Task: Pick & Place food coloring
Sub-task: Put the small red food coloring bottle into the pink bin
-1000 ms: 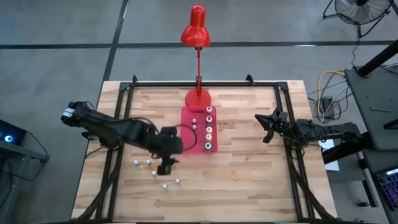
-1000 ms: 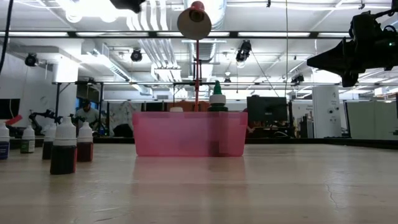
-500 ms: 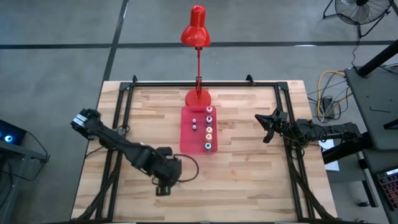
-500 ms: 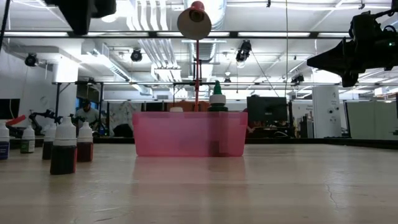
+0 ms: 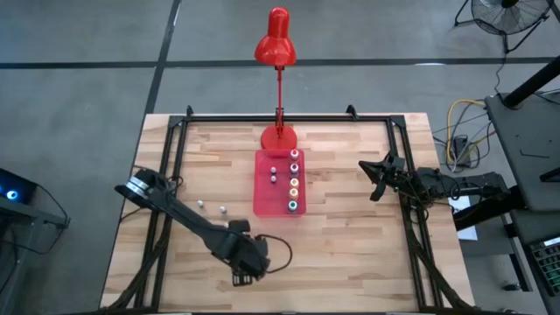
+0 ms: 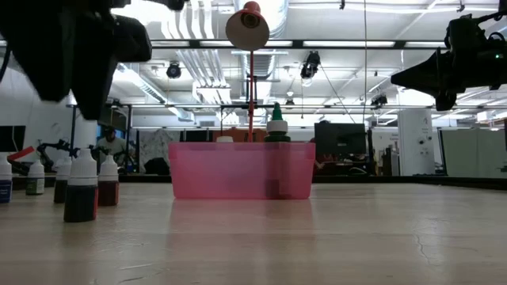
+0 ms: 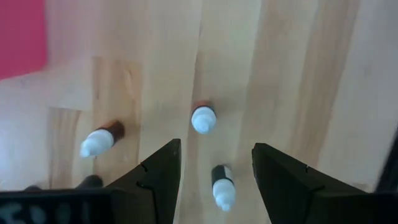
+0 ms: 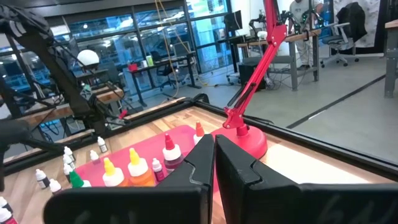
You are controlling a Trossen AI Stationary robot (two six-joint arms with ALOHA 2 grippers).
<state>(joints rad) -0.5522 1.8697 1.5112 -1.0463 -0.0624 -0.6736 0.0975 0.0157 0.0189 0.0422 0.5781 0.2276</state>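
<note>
My two arms are dark, near-black jointed links, and a thin black cable [image 5: 282, 255] loops out beside my left wrist. My left gripper [image 7: 216, 177] ends in two broad, matte black wedge-shaped fingers [image 7: 155, 180] with angular stepped edges. My right gripper [image 8: 214, 171] has the same blocky black fingers [image 8: 245, 180], each with a small notch along its inner edge.

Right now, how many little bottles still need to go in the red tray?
Done: several bottles stand in the red tray. In hand: nothing; the open left tool hovers above loose small bottles. Left: at least five bottles on the table; the shut right tool waits.
</note>
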